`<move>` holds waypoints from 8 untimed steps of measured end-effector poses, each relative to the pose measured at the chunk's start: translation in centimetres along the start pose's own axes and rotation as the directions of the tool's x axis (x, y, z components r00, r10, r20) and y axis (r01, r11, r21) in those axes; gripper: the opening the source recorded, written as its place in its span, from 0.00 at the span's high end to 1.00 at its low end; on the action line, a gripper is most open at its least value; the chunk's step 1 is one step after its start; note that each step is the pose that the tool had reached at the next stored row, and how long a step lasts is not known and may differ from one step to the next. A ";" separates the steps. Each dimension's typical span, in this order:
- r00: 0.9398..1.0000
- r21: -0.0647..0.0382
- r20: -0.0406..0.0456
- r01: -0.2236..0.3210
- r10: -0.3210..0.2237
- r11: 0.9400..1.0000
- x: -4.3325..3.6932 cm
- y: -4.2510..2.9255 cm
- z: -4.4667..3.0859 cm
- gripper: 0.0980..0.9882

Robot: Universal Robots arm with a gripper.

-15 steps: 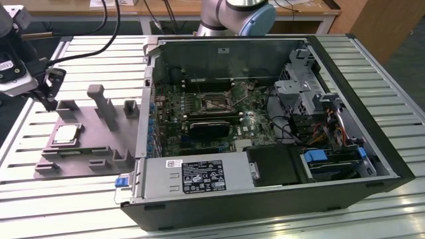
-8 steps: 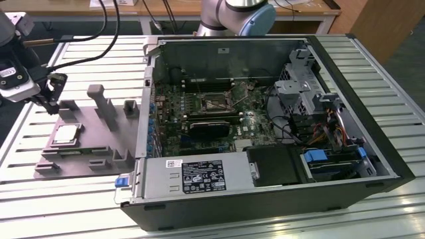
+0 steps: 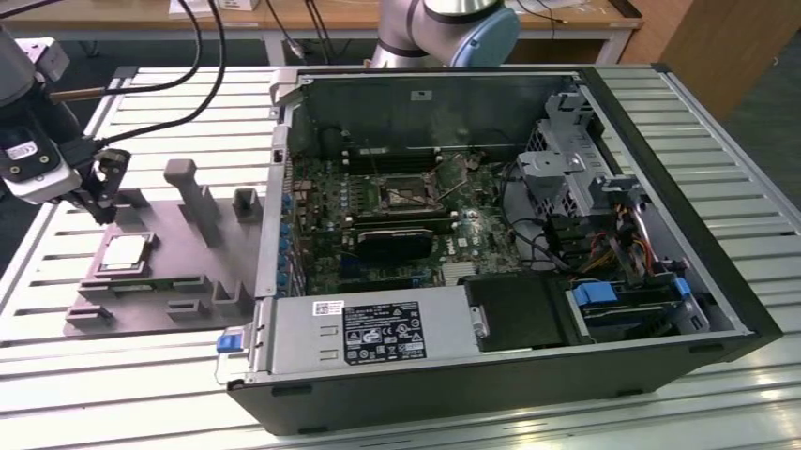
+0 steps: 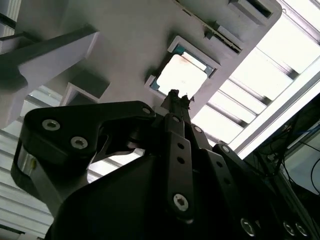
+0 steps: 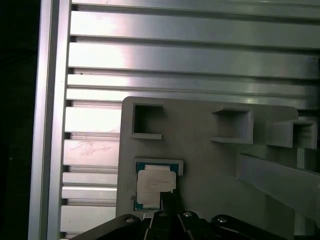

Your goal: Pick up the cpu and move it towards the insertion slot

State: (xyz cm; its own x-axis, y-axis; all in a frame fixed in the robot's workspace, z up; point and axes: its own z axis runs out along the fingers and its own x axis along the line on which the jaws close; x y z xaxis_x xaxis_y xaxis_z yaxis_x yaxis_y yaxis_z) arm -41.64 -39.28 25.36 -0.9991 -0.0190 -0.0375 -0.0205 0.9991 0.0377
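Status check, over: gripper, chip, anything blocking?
Gripper low over the chip, not holding it. Chip flat in its grey tray recess. Socket inside the open case, far off. Tray posts stand between.

The cpu (image 4: 182, 75) is showing a smooth, silvery-white metal top that is catching the light, while the tray (image 4: 125, 45) around it is looking like matt grey plastic and the slatted table (image 5: 190, 55) is gleaming as bare, brushed aluminium. The gripper (image 4: 176, 97) is presenting matt black metal links with shiny screw heads. The computer case (image 3: 501, 394) is showing a matt black shell around dull sheet metal, with the insertion slot (image 3: 403, 193) glinting silvery on the green circuit board (image 3: 470, 239).
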 end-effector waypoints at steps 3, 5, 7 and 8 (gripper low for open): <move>1.000 0.000 0.001 0.000 0.000 1.000 0.22 -0.07 0.53 1.00; 1.000 0.000 0.001 0.000 0.000 1.000 0.36 -0.16 0.88 1.00; 1.000 0.000 0.001 0.000 0.000 1.000 0.46 -0.34 1.21 1.00; 1.000 0.000 0.001 0.000 0.000 1.000 0.50 -0.45 1.38 1.00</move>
State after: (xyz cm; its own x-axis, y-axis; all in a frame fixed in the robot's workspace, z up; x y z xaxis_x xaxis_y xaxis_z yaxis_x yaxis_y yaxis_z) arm -42.08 -39.69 23.95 -0.9991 -0.0191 -0.0383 -0.0205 0.9991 0.0376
